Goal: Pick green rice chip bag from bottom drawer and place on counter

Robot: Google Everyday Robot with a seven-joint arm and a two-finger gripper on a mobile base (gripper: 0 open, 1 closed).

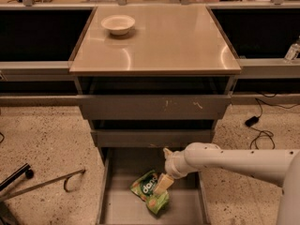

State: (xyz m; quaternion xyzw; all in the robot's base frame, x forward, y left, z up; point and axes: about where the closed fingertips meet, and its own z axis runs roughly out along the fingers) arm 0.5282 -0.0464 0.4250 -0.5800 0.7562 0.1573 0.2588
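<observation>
My gripper (163,184) is above the green rice chip bag (146,192), just below-left of me in the bottom drawer (119,207); jaw state: open; risk: a thin pinch slips off the crinkly film, or the lift clips the middle drawer front (150,138) above me before reaching the counter (164,46).

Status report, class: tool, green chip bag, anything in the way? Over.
Tool down in bottom drawer, above green rice chip bag. Bag on drawer floor. Bowl on counter, far left; path looks open.
</observation>
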